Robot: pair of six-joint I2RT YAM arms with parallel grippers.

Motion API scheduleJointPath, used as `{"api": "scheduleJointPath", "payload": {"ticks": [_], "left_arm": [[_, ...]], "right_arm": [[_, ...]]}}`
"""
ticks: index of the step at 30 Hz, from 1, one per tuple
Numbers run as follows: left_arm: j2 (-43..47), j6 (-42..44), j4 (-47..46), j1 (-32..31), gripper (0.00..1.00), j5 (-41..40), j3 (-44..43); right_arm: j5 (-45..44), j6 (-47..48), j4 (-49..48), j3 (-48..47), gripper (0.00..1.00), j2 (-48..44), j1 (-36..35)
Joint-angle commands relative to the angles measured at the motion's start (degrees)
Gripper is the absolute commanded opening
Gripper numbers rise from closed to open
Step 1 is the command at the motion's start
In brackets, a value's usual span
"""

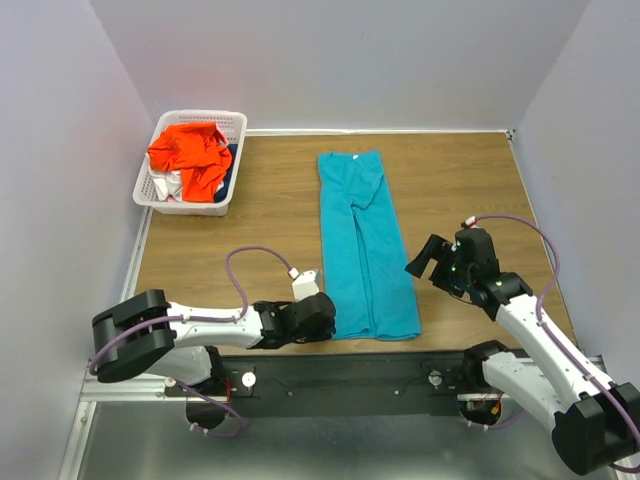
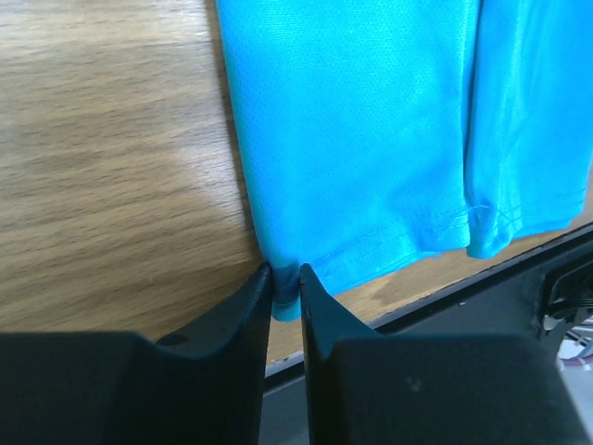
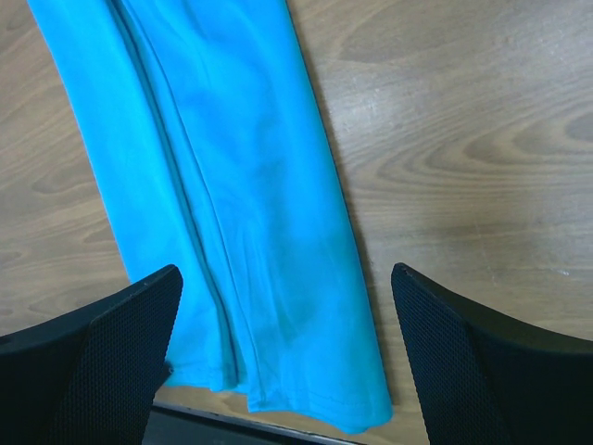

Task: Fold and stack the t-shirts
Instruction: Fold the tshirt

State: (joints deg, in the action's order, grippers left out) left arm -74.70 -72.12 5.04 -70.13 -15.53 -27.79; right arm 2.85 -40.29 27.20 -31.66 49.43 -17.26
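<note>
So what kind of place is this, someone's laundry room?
Probably a robotics test cell, not a home: wooden table boxed in by white walls, two robot arms bolted at its near edge, a pair of teal trousers laid flat.

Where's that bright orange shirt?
Overhead view: the orange shirt is heaped in the white basket at the far left corner of the table, left of the teal trousers.

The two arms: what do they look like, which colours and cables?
Both the left arm and right arm have white links with black joints. A purple cable loops along each. The left gripper and right gripper have black tapered fingers.
</note>
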Motion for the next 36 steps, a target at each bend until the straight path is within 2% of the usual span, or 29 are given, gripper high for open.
{"api": "scheduleJointPath", "payload": {"ticks": [1,3,5,6,7,8,9,12,14,17,19,20,24,30,34,36], "left_arm": [[-1.9,1.5,-0.7,0.4,0.25,1.9,-1.1],[-2.7,2.5,-0.8,0.3,0.25,2.3,-1.5],[-3.1,2.9,-0.4,0.3,0.2,3.0,-2.0],[-3.3,3.0,-0.1,0.3,0.14,3.3,-1.8],[-3.3,2.8,-0.1,0.3,0.14,3.4,-1.8],[-3.3,2.5,0.8,0.3,0.05,3.3,-1.7],[-3.1,2.2,1.5,0.4,0.0,3.1,-1.7],[-3.2,1.4,3.6,0.7,0.0,1.6,-1.7],[-3.3,1.5,4.5,1.7,0.0,1.1,-1.7],[-3.9,3.1,6.0,5.4,0.0,1.5,-1.4],[-3.3,4.1,6.9,7.3,0.0,1.4,-1.2],[-2.8,4.0,8.3,7.5,0.0,1.1,-1.0],[0.9,4.1,10.3,8.3,0.0,-0.1,-0.2],[3.9,4.7,10.8,8.4,0.0,0.1,1.8],[3.2,5.9,9.1,8.4,0.0,1.2,1.3],[2.2,6.0,9.0,8.4,0.0,1.5,1.0]], "right_arm": [[-2.1,1.0,6.0,-0.2,1.0,-2.1,0.0],[-2.3,0.7,6.0,-0.3,1.0,-2.9,0.0],[-2.5,0.7,6.4,-0.8,1.0,-2.8,0.0],[-2.3,0.7,6.8,-1.0,1.0,-2.5,0.0],[-2.3,0.8,7.0,-1.2,1.0,-2.4,0.0],[-2.3,0.7,7.2,-1.3,1.0,-2.2,0.0],[-2.2,0.8,7.3,-1.3,1.0,-2.1,0.1],[-0.9,1.2,7.8,-1.3,1.0,-1.5,0.0],[3.2,2.3,7.6,-1.0,1.0,0.1,0.1],[6.4,2.0,4.5,0.5,1.0,2.0,-2.9],[4.9,0.2,2.9,0.5,1.0,4.8,-10.0],[1.5,-0.3,3.9,-0.7,1.0,6.0,-15.2],[-5.5,-3.8,7.2,-2.3,1.0,10.7,-23.0],[-5.7,-5.9,12.6,0.3,0.97,5.1,-24.5],[2.7,-6.6,10.2,4.5,0.93,3.1,-24.6],[4.2,-7.6,8.4,5.7,0.87,3.2,-24.6]]}}
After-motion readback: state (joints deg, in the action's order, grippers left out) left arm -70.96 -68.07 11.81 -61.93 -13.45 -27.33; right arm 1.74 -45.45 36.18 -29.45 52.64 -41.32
